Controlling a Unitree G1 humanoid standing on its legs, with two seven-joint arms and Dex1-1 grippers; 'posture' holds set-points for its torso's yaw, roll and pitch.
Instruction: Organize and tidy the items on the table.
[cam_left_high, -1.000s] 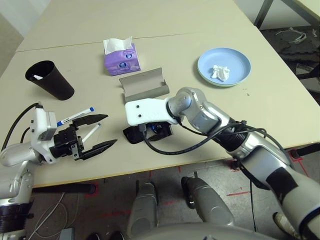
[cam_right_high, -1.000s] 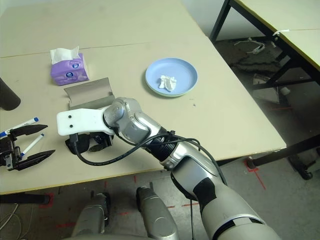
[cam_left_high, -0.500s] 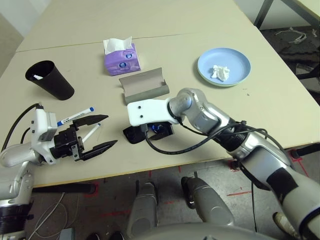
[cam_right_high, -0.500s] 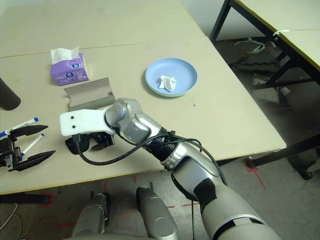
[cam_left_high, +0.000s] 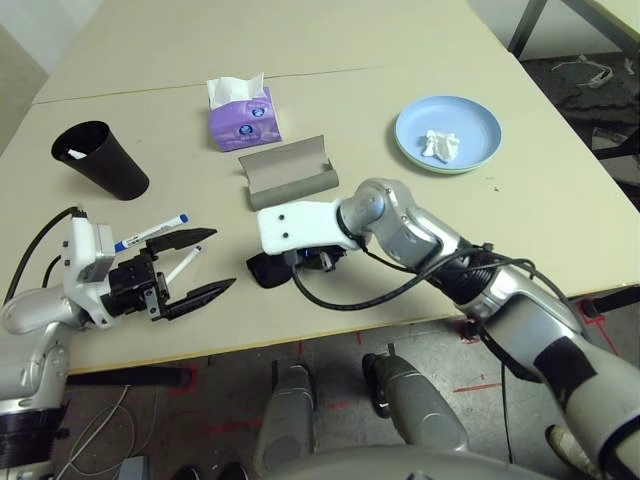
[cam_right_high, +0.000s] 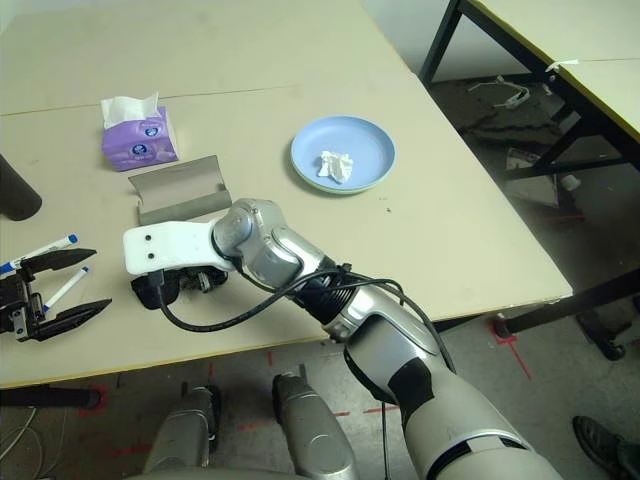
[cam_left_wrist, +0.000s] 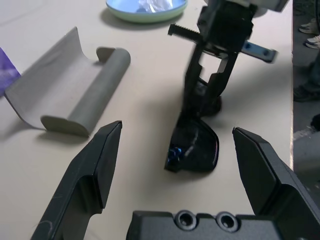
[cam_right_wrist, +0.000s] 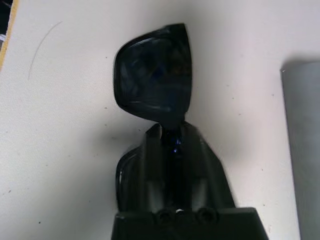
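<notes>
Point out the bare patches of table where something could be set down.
Widest free patch: the table nearer the front edge, below the blue plate. More room lies behind the purple tissue box, past the seam. It is crowded between the black cup, the markers, the grey glasses case and the black sunglasses.

The table (cam_left_high: 385, 285) had a plain beige top with a matt, smooth finish. The black sunglasses (cam_left_wrist: 194, 149) looked like glossy plastic, their dark lenses catching bluish reflections. The grey glasses case (cam_left_high: 291, 170) was matt, with a soft, felt-like look. The black cup (cam_left_high: 98, 158) seemed matt plastic. The blue plate (cam_left_high: 470, 125) had a smooth, faintly glossy surface, and the tissue (cam_left_high: 439, 144) on it was crumpled white paper. The tissue box (cam_left_high: 243, 118) was purple printed card with soft white paper rising from it. The marker (cam_left_high: 150, 232) looked like smooth white plastic with a blue cap.
</notes>
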